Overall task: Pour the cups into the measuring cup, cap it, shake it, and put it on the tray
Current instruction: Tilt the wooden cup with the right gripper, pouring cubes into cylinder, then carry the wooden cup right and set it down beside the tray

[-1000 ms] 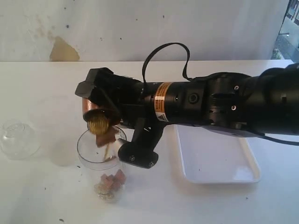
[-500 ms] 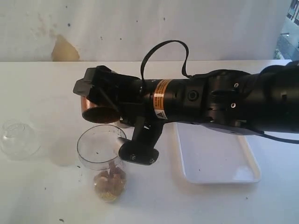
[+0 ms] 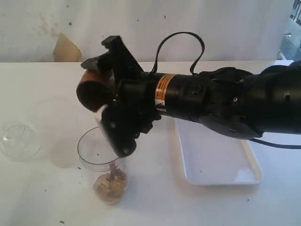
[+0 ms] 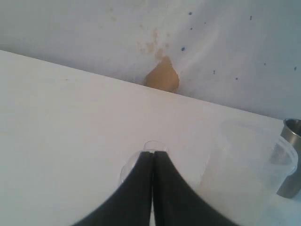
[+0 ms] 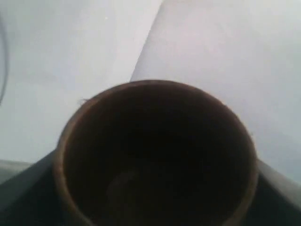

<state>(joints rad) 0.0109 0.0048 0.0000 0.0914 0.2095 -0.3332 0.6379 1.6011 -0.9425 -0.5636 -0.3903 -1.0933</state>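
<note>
- Exterior view: the right gripper (image 3: 114, 92) reaches across to the left half of the table. Its jaws are spread wide around the copper-coloured metal cup (image 3: 91, 93), clamping its rounded brown body.
- The cup hangs tipped on its side, just above and beyond the measuring cup (image 3: 100, 157).
- The measuring cup stands upright at near left. It is a smooth clear plastic cylinder with a heap of brown and golden bits (image 3: 110, 186) on its bottom.
- The tray (image 3: 221, 160) is flat and white, with rounded corners and a low rim. It lies right of the measuring cup, partly under the arm.
- The cap (image 3: 18, 140), a clear dome, sits at the left edge. The frosted cup (image 3: 56, 136) shows faintly between it and the measuring cup.
- Right wrist view only: we see into the copper-coloured metal cup's dark hollow, ringed by a thin brown rim. The picture is too blurred to tell its contents.
- Left wrist view only: the left gripper (image 4: 153, 157) has its black fingers pressed together on nothing, with the cap's small neck just past the tips.
- The same view shows the shiny steel tumbler (image 4: 292, 155) just beside the milky frosted cup.
</note>
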